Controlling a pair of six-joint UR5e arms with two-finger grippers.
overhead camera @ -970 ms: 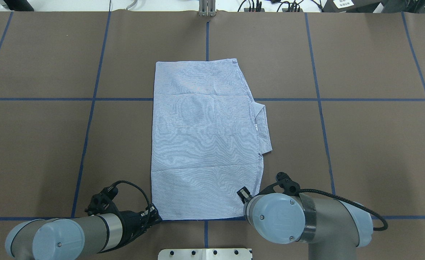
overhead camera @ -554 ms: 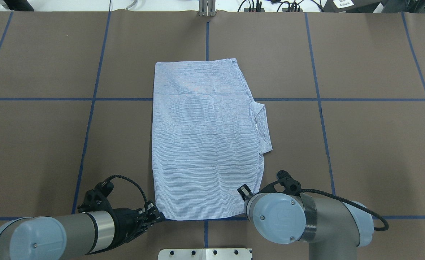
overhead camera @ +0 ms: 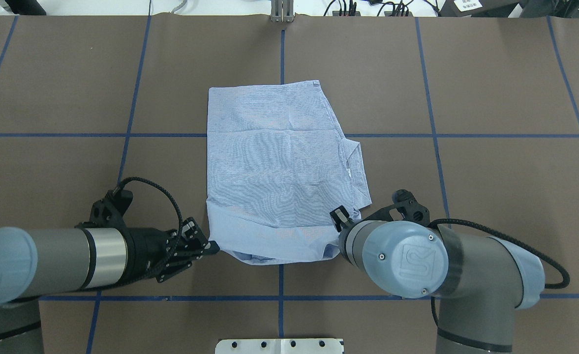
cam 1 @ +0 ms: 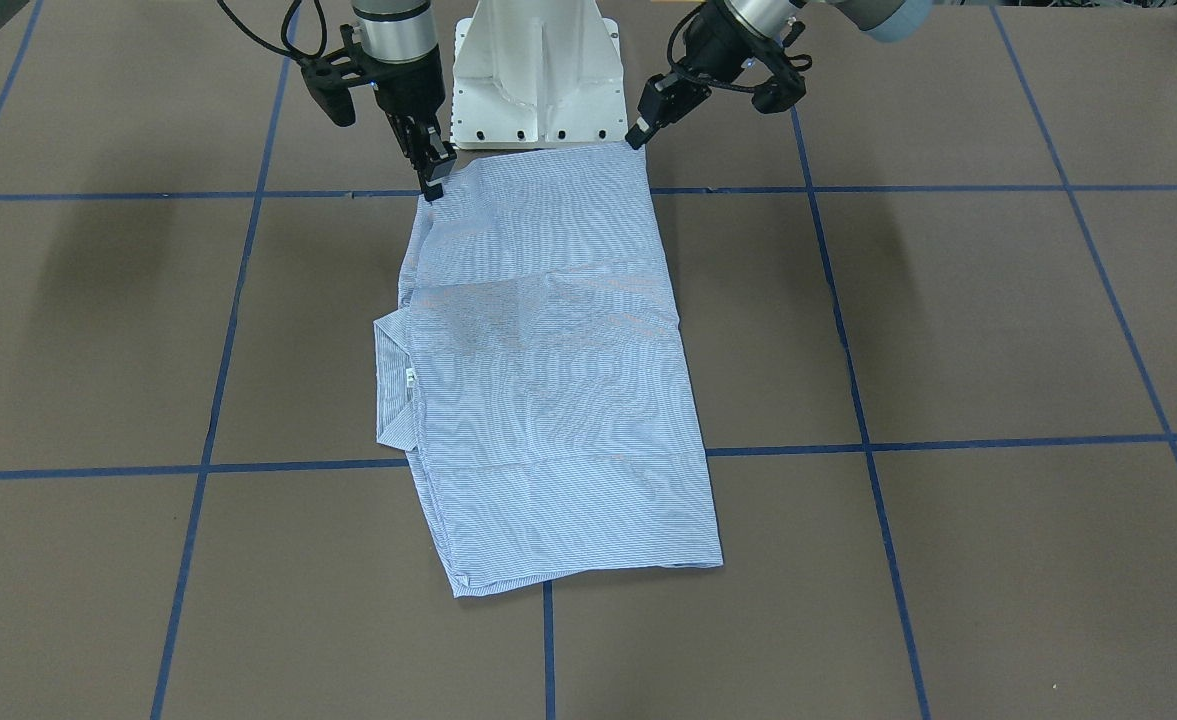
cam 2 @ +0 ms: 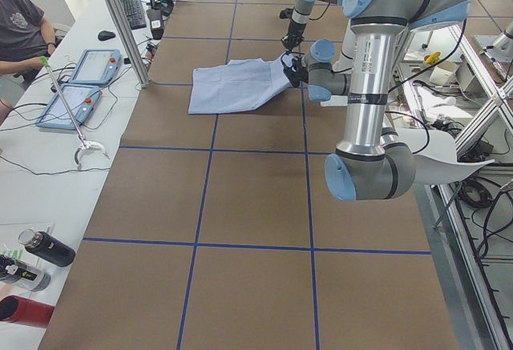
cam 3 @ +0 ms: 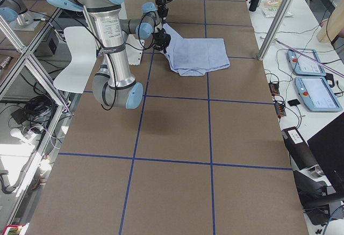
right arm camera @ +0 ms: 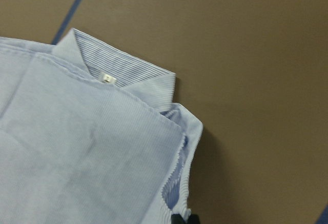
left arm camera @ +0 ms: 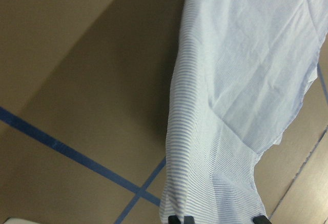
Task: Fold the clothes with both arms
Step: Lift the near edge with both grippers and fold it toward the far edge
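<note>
The clothes, one light blue striped shirt [overhead camera: 279, 162], lie folded into a long rectangle mid-table, collar [overhead camera: 360, 172] pointing to the robot's right. My left gripper [overhead camera: 214, 247] is shut on the near left corner, and my right gripper [overhead camera: 341, 221] is shut on the near right corner. The near hem is lifted off the table and sags between them. In the front-facing view the left gripper [cam 1: 638, 135] and right gripper [cam 1: 435, 185] pinch the shirt [cam 1: 548, 380] at its top corners. The right wrist view shows the collar [right arm camera: 123, 78] with a white label [right arm camera: 107, 78].
The brown table top [overhead camera: 491, 196] is marked by blue tape lines. The white pedestal base [cam 1: 538, 70] stands just behind the shirt's near edge. Cables lie along the far edge [overhead camera: 368, 7]. A side desk with tablets [cam 2: 80, 86] and a seated person [cam 2: 20, 26] flanks the table.
Both grippers have risen and moved away from the robot, carrying the shirt's near hem with them. The near part now hangs lifted and curled instead of lying flat.
</note>
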